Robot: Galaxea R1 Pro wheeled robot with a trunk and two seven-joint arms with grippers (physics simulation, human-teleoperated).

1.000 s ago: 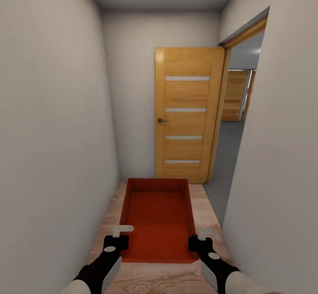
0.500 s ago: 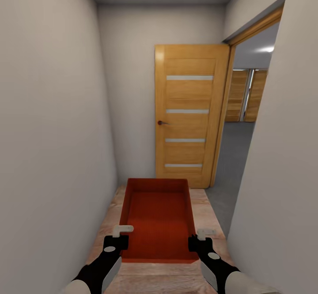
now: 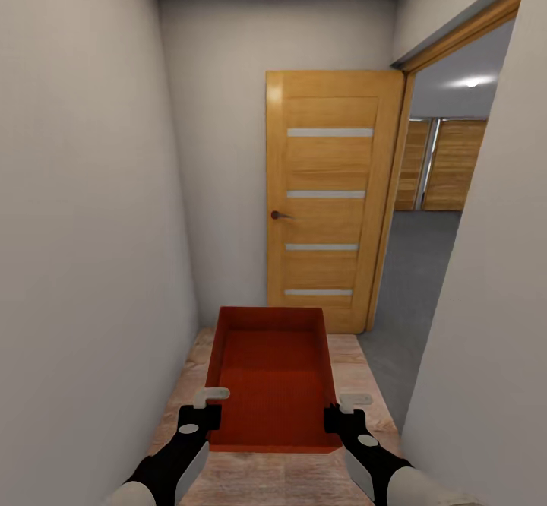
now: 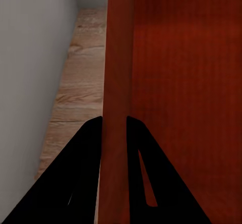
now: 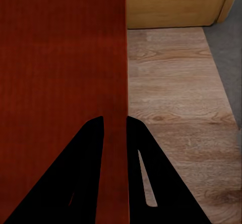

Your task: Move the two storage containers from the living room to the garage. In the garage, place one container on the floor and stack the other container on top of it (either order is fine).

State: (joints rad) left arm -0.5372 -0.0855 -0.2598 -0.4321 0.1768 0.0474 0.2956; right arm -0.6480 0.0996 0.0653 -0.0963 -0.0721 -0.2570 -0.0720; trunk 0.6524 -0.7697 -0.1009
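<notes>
While the robot stands in a narrow corridor with pale walls, a red-orange storage container (image 3: 273, 377) hangs in front of it between both arms, above the light wood plank floor (image 3: 357, 384); the left gripper (image 3: 203, 409) is clenched on the container's left wall near its near corner, and the left wrist view shows the two black fingers (image 4: 85, 148) pressed on either side of that thin wall (image 4: 117, 82); the right gripper (image 3: 343, 411) likewise pinches the right wall (its fingers (image 5: 138, 148) straddle the edge in the right wrist view). Beyond the container, at the far end, a wooden door (image 3: 330, 194) with pale horizontal strips stands open against the end wall; to its right a doorway opens onto a dark grey floor (image 3: 410, 278) with wood panels further back.
</notes>
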